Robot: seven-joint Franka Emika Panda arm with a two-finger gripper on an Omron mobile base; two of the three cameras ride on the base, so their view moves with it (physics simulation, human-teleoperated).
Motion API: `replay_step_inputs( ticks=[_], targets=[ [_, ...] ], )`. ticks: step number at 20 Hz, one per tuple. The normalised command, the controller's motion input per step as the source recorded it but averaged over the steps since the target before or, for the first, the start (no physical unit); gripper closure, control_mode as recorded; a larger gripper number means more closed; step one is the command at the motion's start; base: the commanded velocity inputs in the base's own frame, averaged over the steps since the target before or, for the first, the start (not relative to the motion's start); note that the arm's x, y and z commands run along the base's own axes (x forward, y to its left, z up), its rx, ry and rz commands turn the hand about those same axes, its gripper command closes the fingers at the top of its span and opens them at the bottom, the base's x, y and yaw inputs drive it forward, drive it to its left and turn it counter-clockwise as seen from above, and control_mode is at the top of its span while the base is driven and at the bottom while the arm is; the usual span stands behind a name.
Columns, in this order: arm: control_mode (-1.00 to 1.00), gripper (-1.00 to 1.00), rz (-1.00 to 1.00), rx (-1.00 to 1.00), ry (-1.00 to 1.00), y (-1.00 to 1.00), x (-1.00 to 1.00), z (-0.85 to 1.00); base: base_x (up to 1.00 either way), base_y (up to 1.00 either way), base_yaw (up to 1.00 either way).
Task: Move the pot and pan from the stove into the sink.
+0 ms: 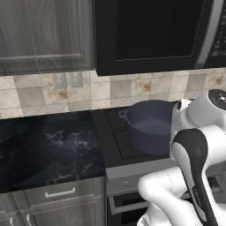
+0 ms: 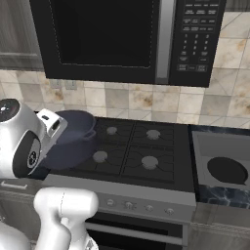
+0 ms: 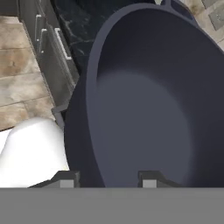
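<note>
Now gripping the pot (image 1: 150,128) by its near rim, with the claw (image 3: 107,180) partly closed across the wall: one fingertip (image 3: 65,180) sitting outside the wall, the other inside the bowl. Holding nothing else.

Sitting at the left side of the stove (image 2: 146,146), this pot, close to the dark marbled countertop (image 1: 44,145); not being possible to tell whether resting on the grate or already hanging a little above it.

Judging the step in hand as carrying the pot over to the sink (image 2: 215,146), lying to the right of the stove in the right base view. Probably needing a slow, straight lift first, clearing the grates before swinging right. Being a one-sided grip on a deep pot, likely wanting to tip away from the claw, so asking for gentle speed and a level hand. Also worth passing low under the microwave (image 2: 122,39) without touching it. Showing a dark round shape (image 2: 227,171) in the basin; not clear enough to name.

Reaching forward and left over the stove front, the arm (image 1: 194,154), with the hand turned sideways and looking along the inside of the pot.
</note>
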Motion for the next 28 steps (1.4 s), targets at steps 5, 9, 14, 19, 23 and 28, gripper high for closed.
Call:
replay_step_inputs(
  ticks=[5,9,14,19,23,28],
  targets=[
    [-1.0,1.0,0.13,0.01,-0.23,-0.13,-0.53,0.03,0.0,0.0,0.0],
    [-1.0,1.0,0.0,0.01,-0.01,-0.02,0.0,0.0,0.0,0.0,0.0],
    [-1.0,1.0,0.0,0.0,0.0,0.0,0.0,0.0,0.0,0.0,0.0],
    [-1.0,1.0,0.0,0.0,0.0,0.0,0.0,0.0,0.0,0.0,0.0],
    [1.0,1.0,0.0,0.0,0.0,0.0,0.0,0.0,0.0,-0.12,0.0],
    [1.0,1.0,0.0,0.0,0.0,0.0,0.0,0.0,0.0,-0.58,0.0]
  ],
)
